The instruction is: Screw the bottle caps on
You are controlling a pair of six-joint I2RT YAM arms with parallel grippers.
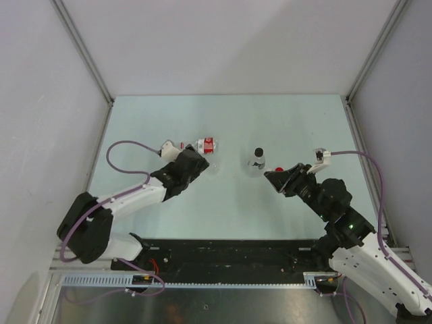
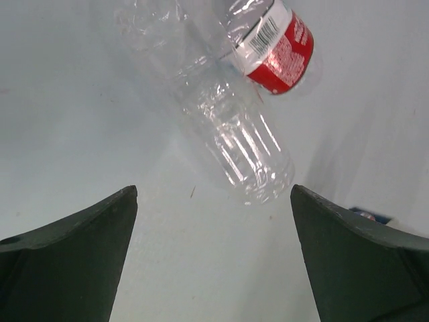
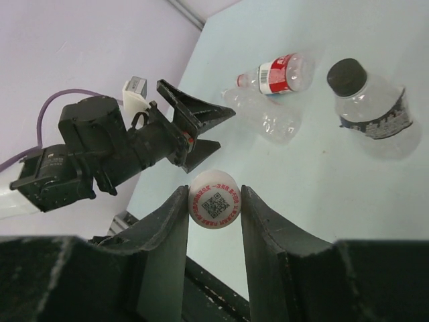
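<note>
the right gripper (image 3: 214, 209) is part closed on a small round cap (image 3: 214, 196). it pinches the cap by the rim between its two fingers, with the printed inner face toward the wrist camera. from overhead the cap shows red. the left gripper (image 2: 213, 201) is wide open and holds nothing. it is poised just short of the near end of a clear bottle (image 2: 234, 137) that lies on its side on the table (image 1: 236, 115). a labelled bottle (image 2: 276, 48) lies just beyond it, touching or nearly so. a third bottle (image 3: 375, 117) stands upright between the two arms with a black cap (image 3: 347, 72) on it.

the lying bottles look empty and thin-walled. they are likely very light, quick to roll or skid on the smooth table, and easy to crumple under a hard squeeze. the safer hold is probably across the body near the shoulder, where the wall is stiffer, leaving the threads free. a grip at mid-body risks denting the bottle and letting it twist as the cap turns. the glossy wall may slip, so a firm but not crushing grip seems called for. the cap is stiff and tiny. held by the rim it should stay true, but it must meet the neck squarely or the thread may cross. whether either lying bottle has a cap cannot be told.
</note>
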